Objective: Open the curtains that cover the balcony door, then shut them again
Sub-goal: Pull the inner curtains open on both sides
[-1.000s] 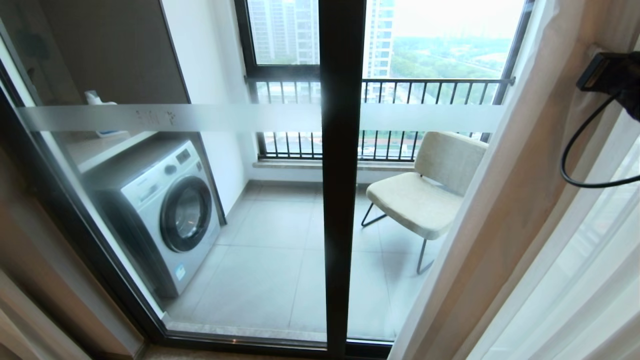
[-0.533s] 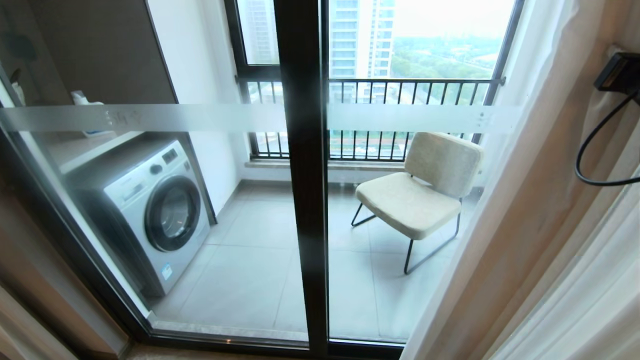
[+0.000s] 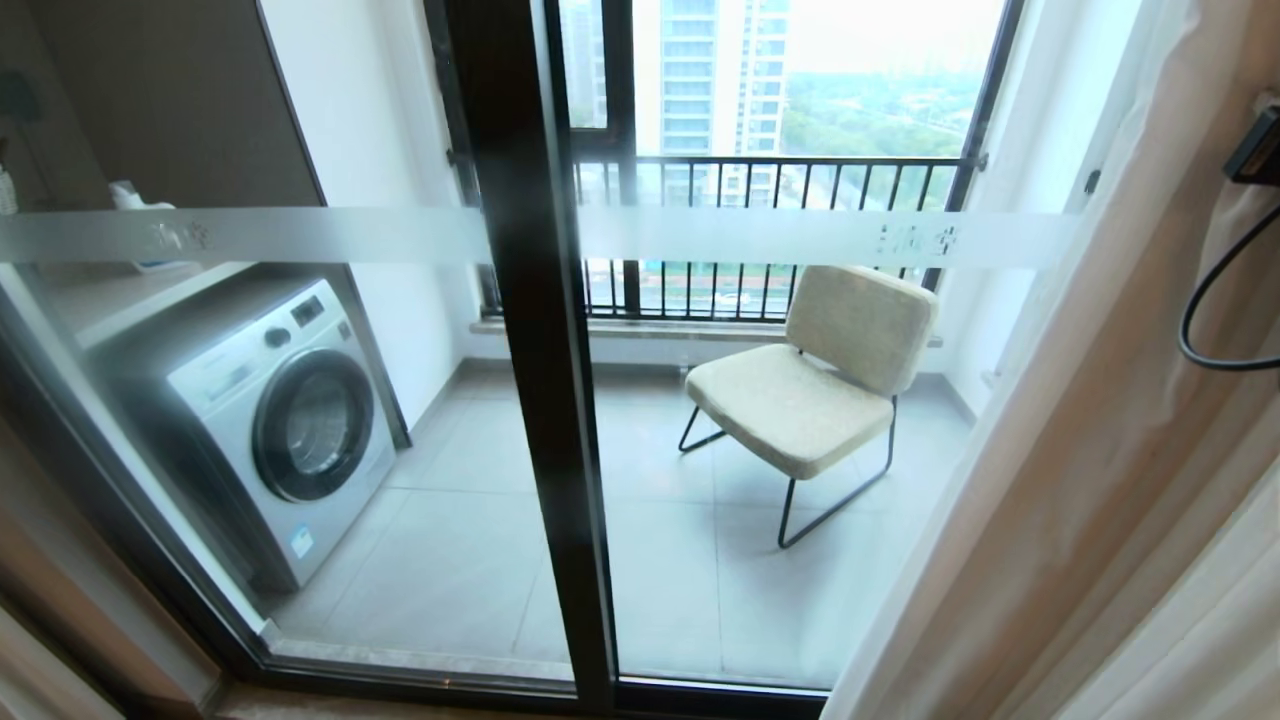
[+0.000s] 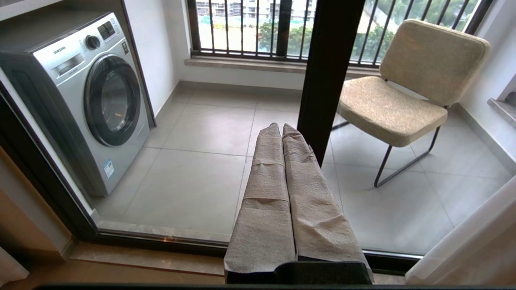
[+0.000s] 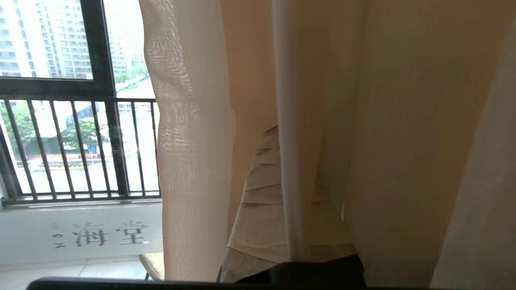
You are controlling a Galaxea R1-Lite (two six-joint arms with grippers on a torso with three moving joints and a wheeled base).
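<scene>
1. The curtains (image 3: 1080,480) are pale beige-cream with long vertical pleats; the sheer (image 5: 193,161) is translucent white with a fine woven grid.
2. The door (image 3: 530,400) has black frames, and a frosted white band (image 3: 800,238) with grey characters crosses the glass.
3. The washer (image 3: 270,420) is silver-grey with a dark round door.
4. The chair (image 3: 810,390) is beige fabric on thin black legs.
5. The floor (image 3: 470,560) is pale grey tile.
6. The railing (image 3: 770,165) is black.
7. The left gripper (image 4: 278,133) is wrapped in beige-brown cloth.
</scene>
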